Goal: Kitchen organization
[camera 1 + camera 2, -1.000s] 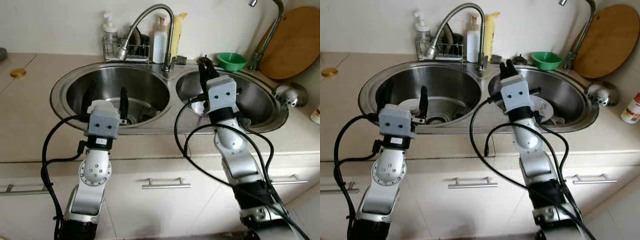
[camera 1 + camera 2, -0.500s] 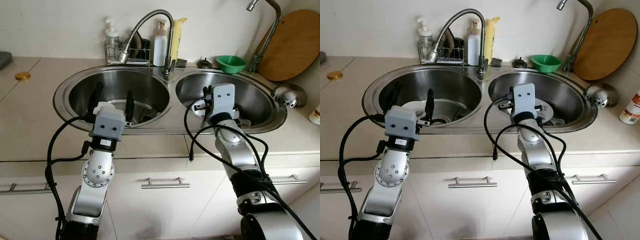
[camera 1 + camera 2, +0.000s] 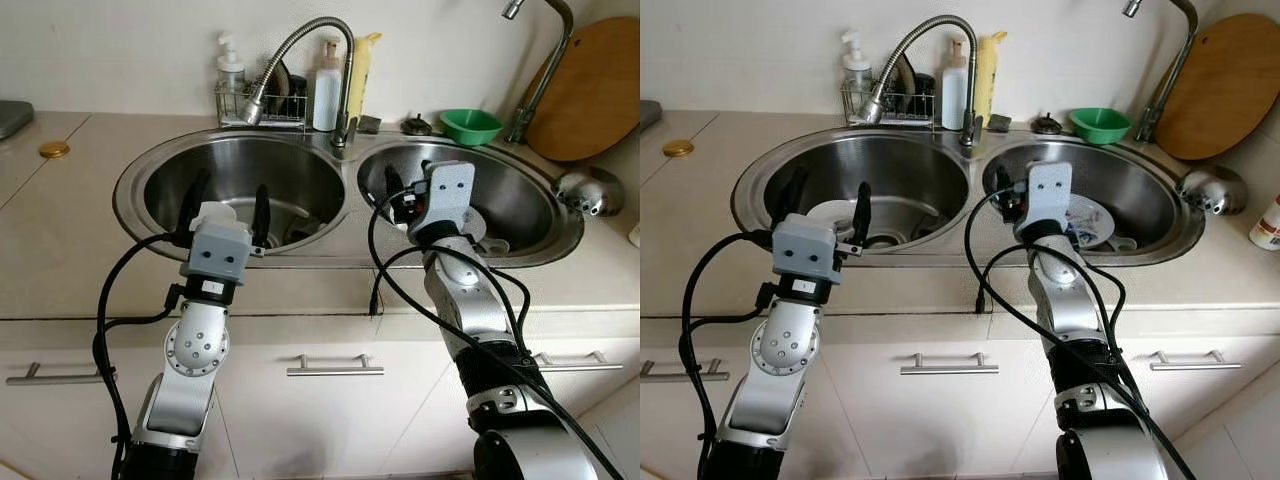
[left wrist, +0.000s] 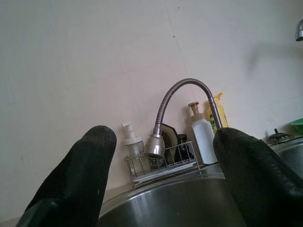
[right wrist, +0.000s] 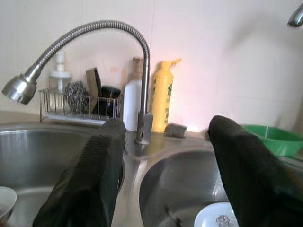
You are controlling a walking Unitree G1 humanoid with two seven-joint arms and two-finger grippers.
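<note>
Both grippers hover open-jawed at the double sink: left gripper [image 3: 225, 205] above a white bowl [image 3: 830, 214], right gripper [image 5: 165, 156] above a patterned plate [image 3: 1087, 219]. Lowering squarely should avoid the rim.

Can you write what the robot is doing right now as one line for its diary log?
left claw: open, over left sink basin | right claw: open, over right sink basin | plate: in right basin | nothing held

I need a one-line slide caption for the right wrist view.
Open right gripper faces the flexible faucet, yellow bottle and green bowl.
</note>
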